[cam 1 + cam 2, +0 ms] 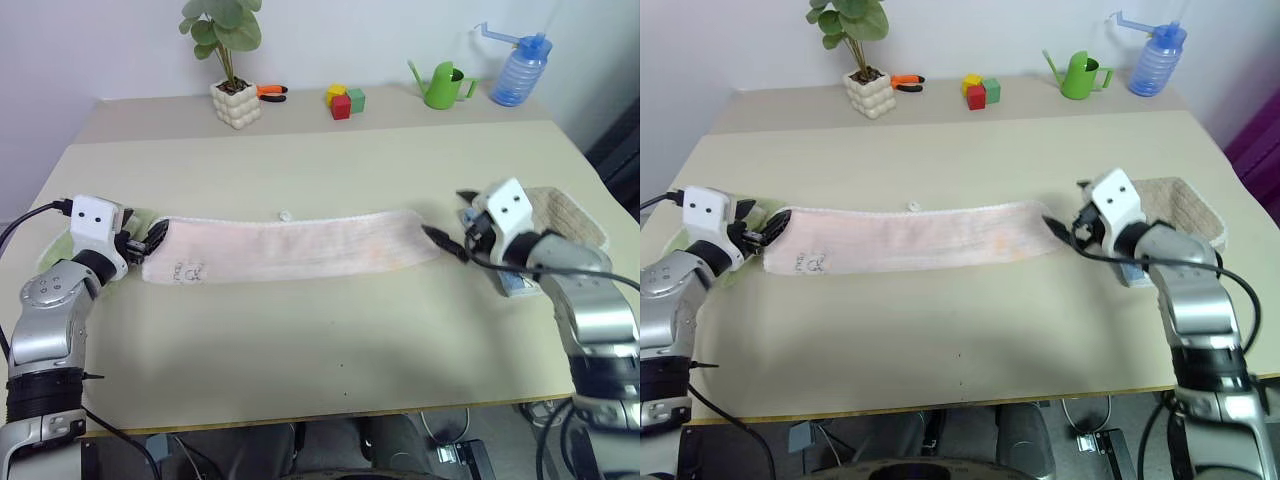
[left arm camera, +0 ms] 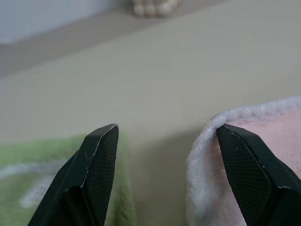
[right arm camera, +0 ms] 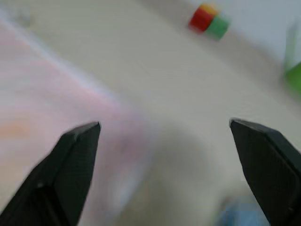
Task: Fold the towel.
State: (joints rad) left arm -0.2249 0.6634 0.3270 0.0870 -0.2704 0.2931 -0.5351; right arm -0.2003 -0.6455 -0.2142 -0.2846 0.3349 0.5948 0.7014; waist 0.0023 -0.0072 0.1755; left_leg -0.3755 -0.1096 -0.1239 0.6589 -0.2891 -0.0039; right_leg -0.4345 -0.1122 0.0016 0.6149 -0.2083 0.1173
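Spanning about half of the desk's width, the towel (image 1: 290, 245) lies flat as a long narrow band, folded lengthwise, running left to right across the middle. Its dark mark sits near the left end, front edge. Fold looks even from here, though the right end tapers a little.

Behind it, along the back of the desk: plant (image 1: 233, 70) in a white pot, small orange tool beside it, coloured blocks (image 1: 344, 100), green watering can (image 1: 443, 85), blue spray bottle (image 1: 518, 68). All well apart from the towel. A small pale speck rests on the desk just behind the towel's back edge.

Green towel (image 2: 42, 174) lies under the left gripper's side, near the pink towel's left end. Beige towel (image 1: 570, 215) sits at the right, partly behind the right arm, with something blue under it.

Left gripper (image 1: 150, 240) is at the towel's left end, jaws apart, nothing between them; in the wrist view one finger is over the towel's fluffy edge, the other over the green towel. Right gripper (image 1: 1065, 232) is just off the right end, jaws spread wide, empty.

Judgement: lengthwise fold done; the end-to-end fold is not yet made.

Risks:
- Left gripper closing here could pinch the green towel along with the pink one, and drag both.
- Grabbing one layer only would open the fold.
- Right gripper, near the beige towel, could snag it.
- Uneven pulls would skew the band.
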